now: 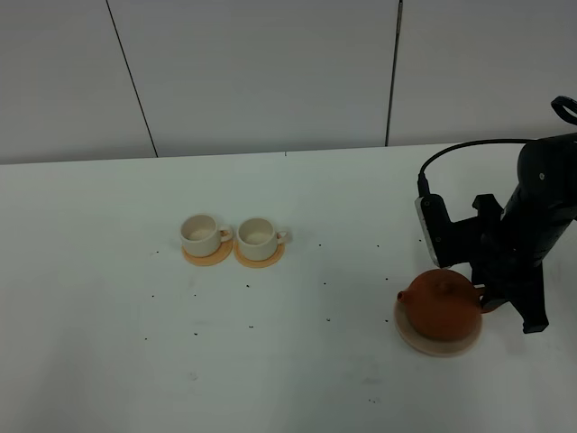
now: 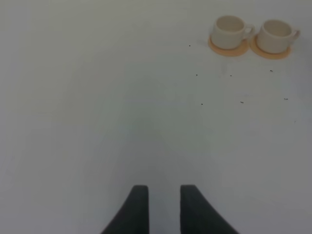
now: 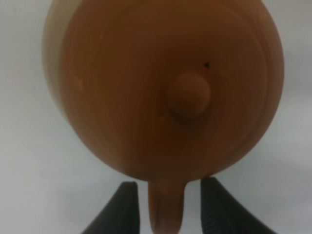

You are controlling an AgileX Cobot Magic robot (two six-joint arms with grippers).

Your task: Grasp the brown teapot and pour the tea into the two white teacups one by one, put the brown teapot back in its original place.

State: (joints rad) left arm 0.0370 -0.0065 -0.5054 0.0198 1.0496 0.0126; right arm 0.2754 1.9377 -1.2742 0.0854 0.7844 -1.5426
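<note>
On big coaster (image 1: pixel 424 345), teapot (image 1: pixel 440 305) sitting unlifted; we're straddling handle (image 3: pixel 165 214), right gripper (image 3: pixel 169 187) jaws apart, unclamped. Cups (image 1: pixel 200 234) (image 1: pixel 257 236) looking empty: pours, return pending. Left gripper (image 2: pixel 163 195) idling, jaws narrow, empty.

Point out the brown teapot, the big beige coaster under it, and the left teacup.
brown teapot (image 1: pixel 440 307), exterior high view, on its round body.
beige coaster (image 1: pixel 433 349), exterior high view, on its near rim.
left teacup (image 1: pixel 200 242), exterior high view, on its outer wall.

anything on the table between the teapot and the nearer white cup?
Only bare white table with a few tiny dark specks, from the brown teapot to the nearer teacup; exterior high view shows it.
</note>
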